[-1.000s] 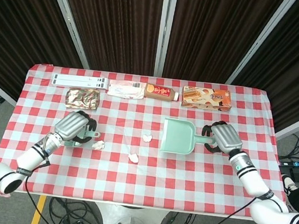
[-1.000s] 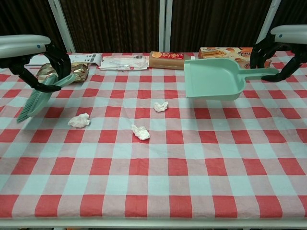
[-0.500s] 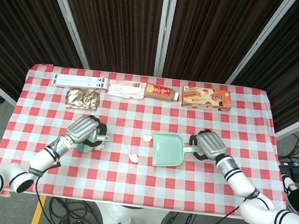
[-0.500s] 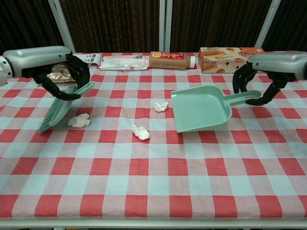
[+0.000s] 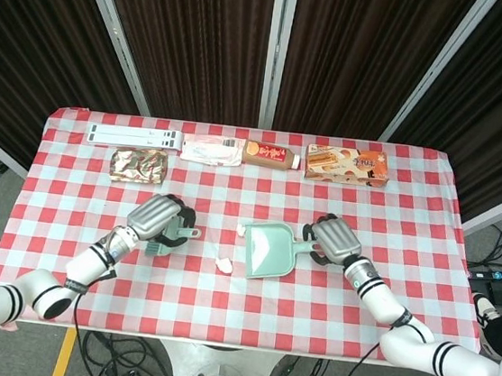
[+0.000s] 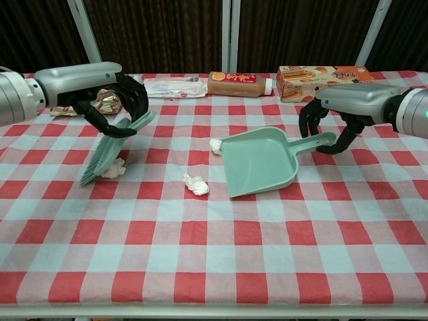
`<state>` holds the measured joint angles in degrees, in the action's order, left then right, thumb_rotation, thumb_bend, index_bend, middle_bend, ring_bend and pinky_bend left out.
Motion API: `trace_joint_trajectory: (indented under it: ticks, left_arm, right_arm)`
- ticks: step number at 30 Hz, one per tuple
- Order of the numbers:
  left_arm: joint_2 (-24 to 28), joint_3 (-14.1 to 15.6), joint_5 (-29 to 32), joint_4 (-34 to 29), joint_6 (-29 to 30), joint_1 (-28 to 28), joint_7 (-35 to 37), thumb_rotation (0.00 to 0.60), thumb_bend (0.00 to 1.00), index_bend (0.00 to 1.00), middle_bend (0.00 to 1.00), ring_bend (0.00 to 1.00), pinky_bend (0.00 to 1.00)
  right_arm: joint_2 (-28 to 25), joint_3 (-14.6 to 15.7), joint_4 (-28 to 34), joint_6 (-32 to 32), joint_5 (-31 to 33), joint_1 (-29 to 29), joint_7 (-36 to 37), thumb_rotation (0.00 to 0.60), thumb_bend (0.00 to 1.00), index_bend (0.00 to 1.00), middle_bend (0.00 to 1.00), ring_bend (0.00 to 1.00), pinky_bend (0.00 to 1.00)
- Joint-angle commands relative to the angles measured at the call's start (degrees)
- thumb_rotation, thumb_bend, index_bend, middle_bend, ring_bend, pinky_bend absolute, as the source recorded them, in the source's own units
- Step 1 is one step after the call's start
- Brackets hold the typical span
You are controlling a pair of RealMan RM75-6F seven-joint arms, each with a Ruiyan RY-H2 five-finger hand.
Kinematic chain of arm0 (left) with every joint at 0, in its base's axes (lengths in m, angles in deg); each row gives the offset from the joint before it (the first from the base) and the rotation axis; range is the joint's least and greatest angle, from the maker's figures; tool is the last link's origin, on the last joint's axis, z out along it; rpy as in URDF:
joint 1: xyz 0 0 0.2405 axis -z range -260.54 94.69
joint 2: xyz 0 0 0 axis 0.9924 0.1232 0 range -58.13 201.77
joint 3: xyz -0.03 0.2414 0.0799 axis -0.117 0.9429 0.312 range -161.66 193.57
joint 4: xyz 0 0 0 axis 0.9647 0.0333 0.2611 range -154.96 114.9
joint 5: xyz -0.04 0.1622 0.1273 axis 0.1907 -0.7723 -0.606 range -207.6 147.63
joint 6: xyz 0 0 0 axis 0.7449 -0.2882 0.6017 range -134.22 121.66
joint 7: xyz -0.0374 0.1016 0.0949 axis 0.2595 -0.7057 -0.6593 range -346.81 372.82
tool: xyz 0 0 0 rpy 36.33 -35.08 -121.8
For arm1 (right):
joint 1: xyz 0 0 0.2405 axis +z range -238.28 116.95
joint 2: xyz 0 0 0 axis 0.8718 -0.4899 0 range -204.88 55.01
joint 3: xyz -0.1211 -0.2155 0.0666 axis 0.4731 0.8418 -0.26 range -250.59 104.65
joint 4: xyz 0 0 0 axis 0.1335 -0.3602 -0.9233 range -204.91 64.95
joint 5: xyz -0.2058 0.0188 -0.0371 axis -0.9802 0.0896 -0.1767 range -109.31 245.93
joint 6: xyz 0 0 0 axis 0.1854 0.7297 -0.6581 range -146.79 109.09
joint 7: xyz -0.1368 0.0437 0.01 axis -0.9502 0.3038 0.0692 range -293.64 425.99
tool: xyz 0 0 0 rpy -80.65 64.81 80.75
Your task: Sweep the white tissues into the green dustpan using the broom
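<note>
Broom in my left hand [image 6: 114,107], dustpan in my right hand [image 6: 331,124] — both gripped.

My fingers wrap the broom [image 6: 110,148] handle, bristles touching one tissue [image 6: 115,168]; the dustpan [image 6: 259,162] tilts onto the table [image 6: 214,254], a second tissue [image 6: 215,145] at its far corner, a third [image 6: 196,184] just left.

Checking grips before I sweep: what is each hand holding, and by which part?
The left hand holds the broom by its handle; the right hand holds the green dustpan by its handle.
</note>
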<state>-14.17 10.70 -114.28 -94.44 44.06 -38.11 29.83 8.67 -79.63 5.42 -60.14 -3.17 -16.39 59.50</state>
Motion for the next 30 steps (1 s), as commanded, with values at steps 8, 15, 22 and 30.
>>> trace_joint_trajectory:
  ticks: [8,15,22,30]
  left_arm:
    - [-0.58,-0.61,0.69,-0.55,-0.4,0.93,-0.27,0.6,0.41,0.54,0.54,0.4,0.32]
    - [-1.52,-0.98,1.58,-0.55,-1.38,1.76,-0.54,0.6,0.41,0.54,0.54,0.4,0.32]
    - [-2.48,-1.53,1.95,-0.57,-2.16,2.87,-0.22,0.6,0.41,0.54,0.54,0.4,0.32]
    - [-4.1,-2.34,2.2,0.11,-3.19,4.4,1.48,0.6,0.41,0.54,0.54,0.4,0.32]
  right_arm:
    - [-2.25,0.84,-0.81,1.94,-0.31,0.46,1.32,0.6,0.4,0.65,0.58,0.29,0.23]
    - [0.93,0.04,-2.76,2.82,-1.16,2.38,2.47,0.6,0.4,0.65,0.58,0.29,0.22]
    - [3.52,-1.15,-3.07,2.88,-1.33,4.15,3.03,0.6,0.4,0.65,0.58,0.29,0.22]
    - [5.58,-2.04,-3.09,2.59,-0.13,5.34,2.17,0.6,0.4,0.65,0.58,0.29,0.22]
